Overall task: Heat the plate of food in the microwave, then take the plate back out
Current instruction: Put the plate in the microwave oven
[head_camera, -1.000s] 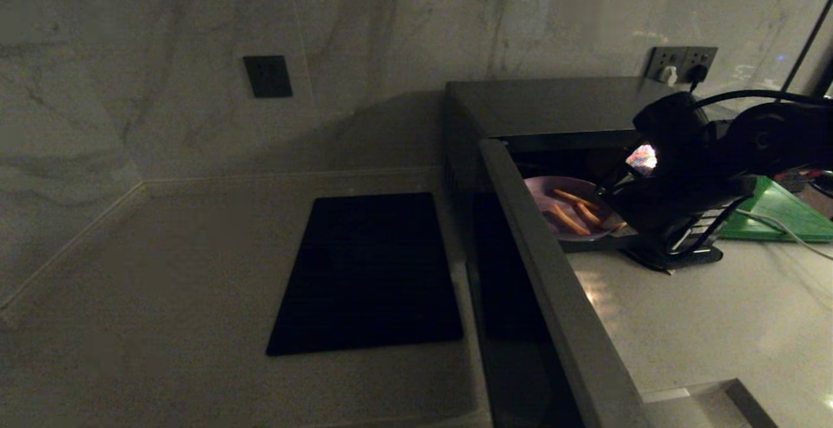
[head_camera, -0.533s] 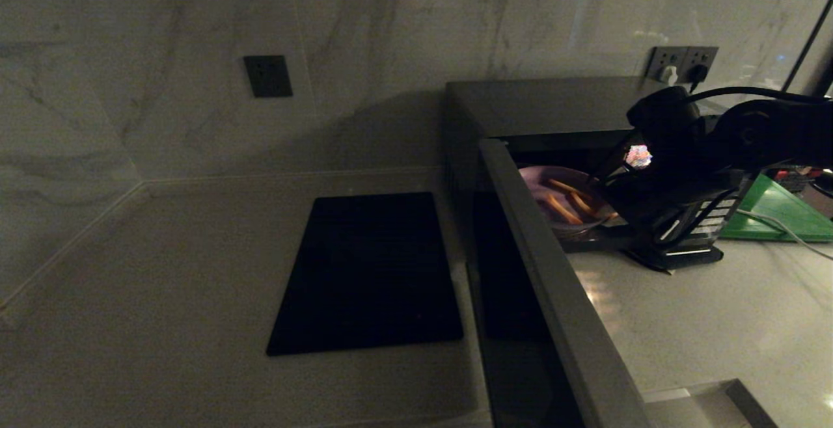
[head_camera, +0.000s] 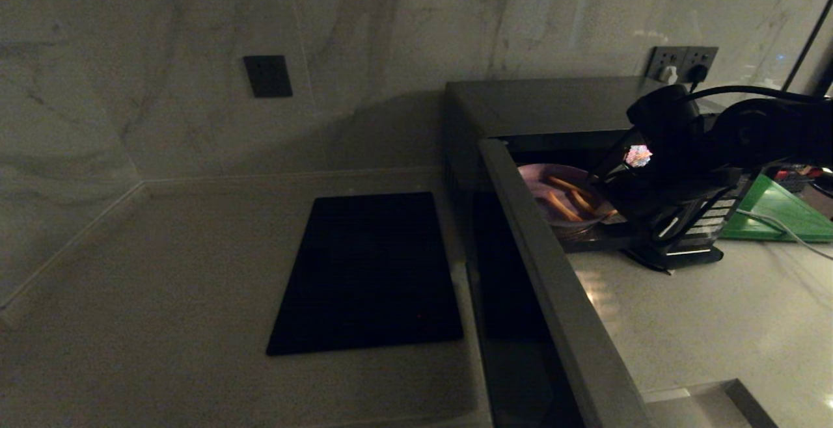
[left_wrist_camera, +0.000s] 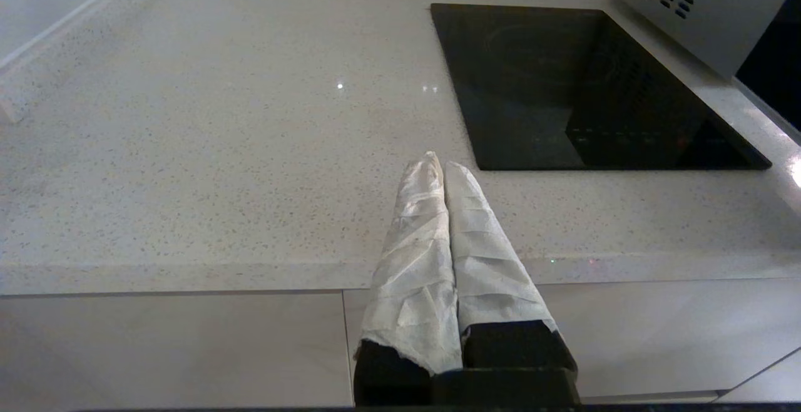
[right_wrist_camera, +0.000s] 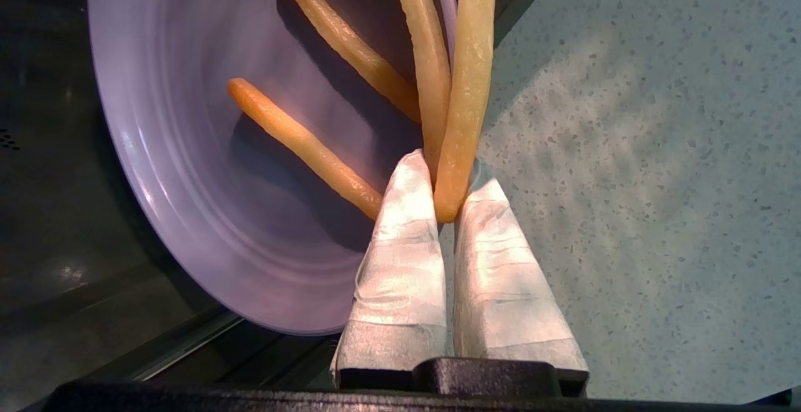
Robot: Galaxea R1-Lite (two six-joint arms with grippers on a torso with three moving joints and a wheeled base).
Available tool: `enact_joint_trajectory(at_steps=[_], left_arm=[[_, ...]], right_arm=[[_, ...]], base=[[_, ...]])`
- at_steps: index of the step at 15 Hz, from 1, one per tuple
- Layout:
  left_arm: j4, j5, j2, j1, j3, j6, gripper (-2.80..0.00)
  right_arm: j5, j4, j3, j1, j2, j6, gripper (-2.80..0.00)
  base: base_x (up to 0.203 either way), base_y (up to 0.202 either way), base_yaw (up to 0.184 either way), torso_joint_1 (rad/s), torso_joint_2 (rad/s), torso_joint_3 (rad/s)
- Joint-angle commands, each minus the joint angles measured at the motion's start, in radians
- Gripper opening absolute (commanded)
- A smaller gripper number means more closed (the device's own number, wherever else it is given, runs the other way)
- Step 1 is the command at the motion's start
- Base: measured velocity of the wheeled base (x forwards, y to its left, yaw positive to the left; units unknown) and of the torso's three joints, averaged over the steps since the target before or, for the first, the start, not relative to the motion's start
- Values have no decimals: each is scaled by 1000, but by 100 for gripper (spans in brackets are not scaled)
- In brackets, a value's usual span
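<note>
1. Right now the right gripper (right_wrist_camera: 445,211) is pinching the near-right rim of the plate of food (right_wrist_camera: 188,168), wrapped fingers (right_wrist_camera: 400,255) pressed almost together on it, w/ one fry end caught between the tips.
2. Plate sits at the mouth of the microwave (head_camera: 540,106), door (head_camera: 553,285) swung open toward the near side; the plate looks tilted, half over the sill.
3. Key relation: plate extends from the jaws to the left and far, into the cavity. Fries run roughly along the jaws' line.
4. My read: whichever way it goes next, travel is straight along the near–far line, keeping level so fries don't slide.
5. Left gripper (left_wrist_camera: 443,168) is parked at the near counter (left_wrist_camera: 219,149) edge, left of the black slab (left_wrist_camera: 582,86), tips closed on nothing, well away from the plate.
</note>
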Motion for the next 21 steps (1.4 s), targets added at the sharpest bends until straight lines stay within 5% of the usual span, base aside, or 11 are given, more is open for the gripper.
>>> enact_joint_trajectory(at_steps=[1,21], left_arm=[[-1,0,2,1,0,0,-280],[-1,0,2,1,0,0,-280]], right_arm=[[1,3,1,0,2,6,-280],[15,-126,-45,-16,154,6,-280]], base=[[0,0,0,0,0,0],[0,0,0,0,0,0]])
